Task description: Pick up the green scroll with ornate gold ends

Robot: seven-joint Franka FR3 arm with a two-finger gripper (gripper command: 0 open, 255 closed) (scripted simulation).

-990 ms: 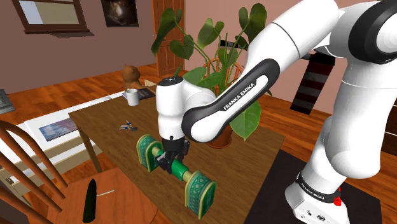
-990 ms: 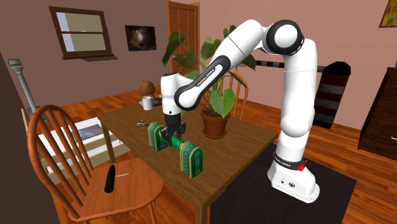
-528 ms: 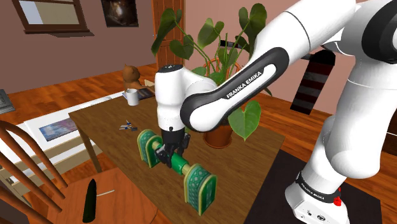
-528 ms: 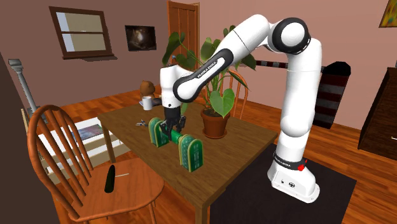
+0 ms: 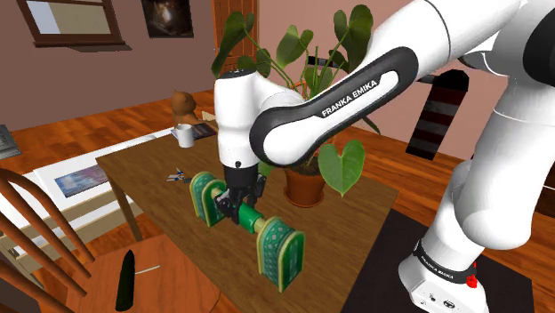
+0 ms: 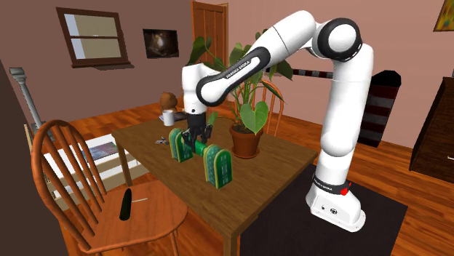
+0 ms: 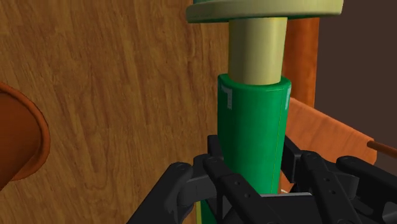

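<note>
The green scroll (image 5: 250, 220) has a cream rod and two arched green end plates edged in gold. It hangs level a little above the wooden table (image 5: 142, 169), and my gripper (image 5: 237, 206) is shut on its green roll from above, nearer the far end plate. In the second exterior view the scroll (image 6: 199, 151) hangs under the gripper (image 6: 195, 138) near the table's middle. In the wrist view the black fingers (image 7: 213, 162) clasp the green roll (image 7: 253, 127) on both sides, with the cream rod and one end plate beyond.
A potted plant (image 5: 307, 182) with large leaves stands just behind the scroll. A white mug (image 5: 185, 135) and a small metal item (image 5: 178, 177) lie toward the far end. A wooden chair (image 6: 94, 196) with a dark object (image 6: 126, 205) on its seat stands at the table's near side.
The arm has risen with the scroll held, lifting it off the table and carrying it nearly straight up. The fingers stay shut on it.
</note>
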